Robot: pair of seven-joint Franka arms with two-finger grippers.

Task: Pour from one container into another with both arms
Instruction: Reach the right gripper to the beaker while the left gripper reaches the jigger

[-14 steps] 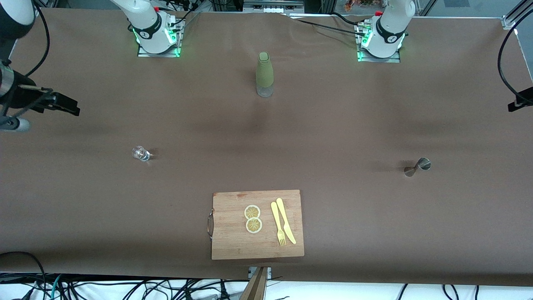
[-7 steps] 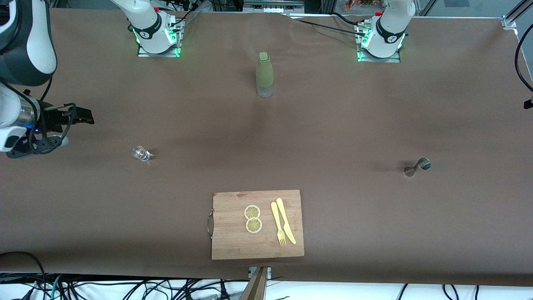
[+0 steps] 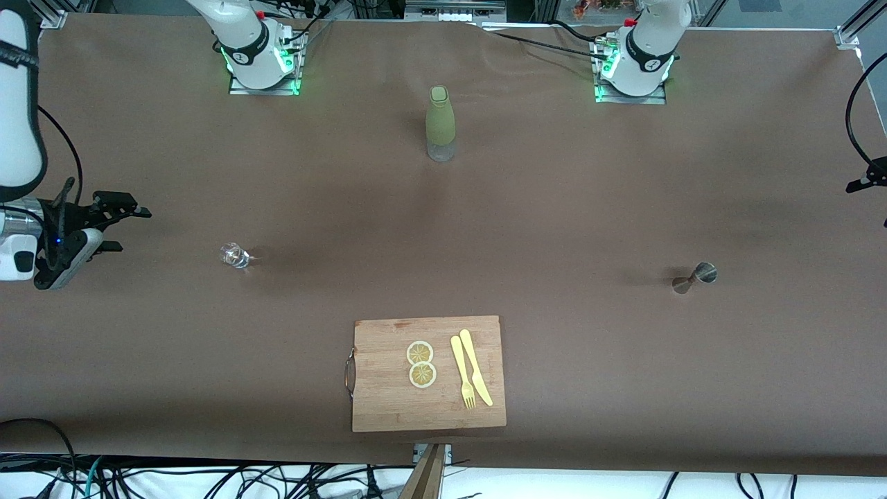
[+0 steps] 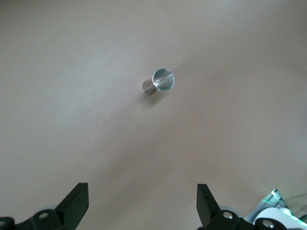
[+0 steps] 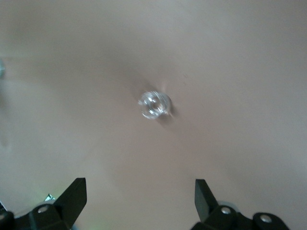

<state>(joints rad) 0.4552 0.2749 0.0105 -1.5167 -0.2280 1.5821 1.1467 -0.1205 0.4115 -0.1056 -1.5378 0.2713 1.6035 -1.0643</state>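
Note:
A small clear glass (image 3: 235, 255) stands on the brown table toward the right arm's end. My right gripper (image 3: 125, 227) hovers open beside it, closer to that end of the table. In the right wrist view the glass (image 5: 154, 104) lies ahead of the open right gripper (image 5: 139, 199), well apart from it. A steel jigger (image 3: 695, 276) stands toward the left arm's end. The left wrist view shows the jigger (image 4: 160, 81) ahead of my open left gripper (image 4: 141, 206), which holds nothing. Only a sliver of that gripper shows at the front view's edge.
A green bottle (image 3: 440, 123) stands upright between the two bases. A wooden cutting board (image 3: 388, 409) near the front edge carries two lemon slices (image 3: 420, 364), a yellow fork (image 3: 462, 373) and a yellow knife (image 3: 476, 367).
The right arm has swung and turned its gripper, bringing it nearer the glass. The left gripper has shifted slightly at the table's end. The objects on the table have not moved.

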